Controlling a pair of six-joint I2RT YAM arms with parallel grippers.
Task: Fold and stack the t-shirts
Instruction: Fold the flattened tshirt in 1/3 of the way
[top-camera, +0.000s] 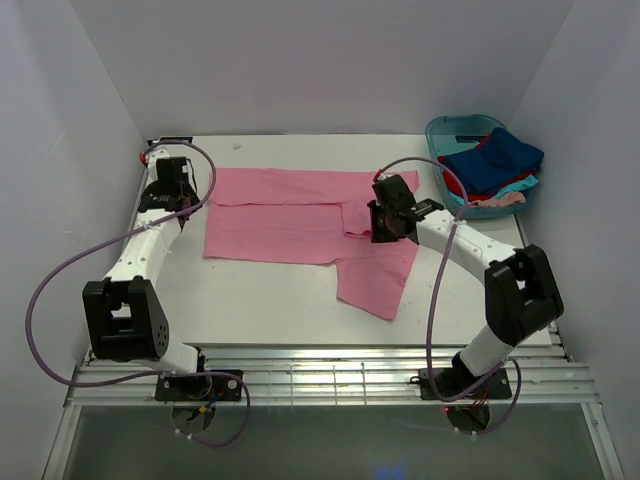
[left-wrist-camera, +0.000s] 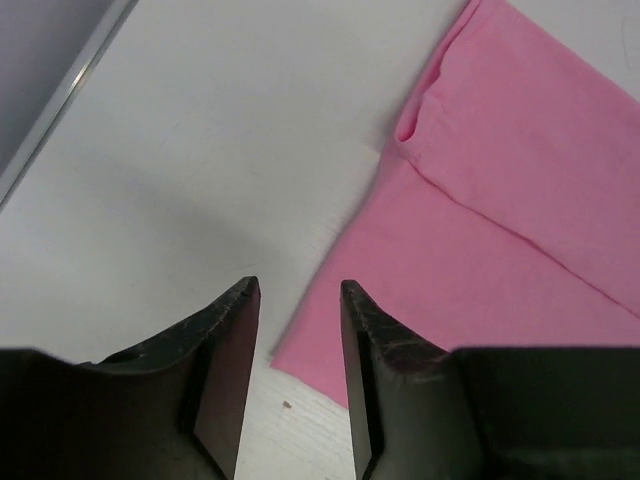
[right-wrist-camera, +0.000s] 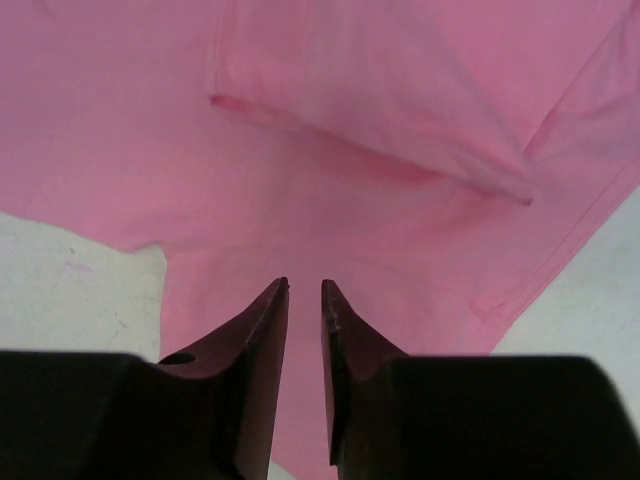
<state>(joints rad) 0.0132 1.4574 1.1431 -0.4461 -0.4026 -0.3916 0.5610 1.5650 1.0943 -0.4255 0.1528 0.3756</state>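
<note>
A pink t-shirt (top-camera: 290, 225) lies flat on the white table, its top part folded over and one sleeve reaching toward the front right. My left gripper (top-camera: 172, 195) is open and empty, just off the shirt's left edge; in the left wrist view the gripper (left-wrist-camera: 300, 285) hovers over the shirt's (left-wrist-camera: 500, 230) corner. My right gripper (top-camera: 385, 222) is above the shirt's right side; the right wrist view shows the gripper (right-wrist-camera: 305, 285) with a narrow gap, empty, over pink cloth (right-wrist-camera: 380, 120). Dark blue (top-camera: 500, 155), red (top-camera: 455, 185), turquoise (top-camera: 515, 187) and pale pink (top-camera: 495, 203) shirts are piled in the tub.
A teal plastic tub (top-camera: 445, 135) stands at the back right corner. White walls close in the table on the left, back and right. A metal rail (top-camera: 330, 375) runs along the near edge by the arm bases.
</note>
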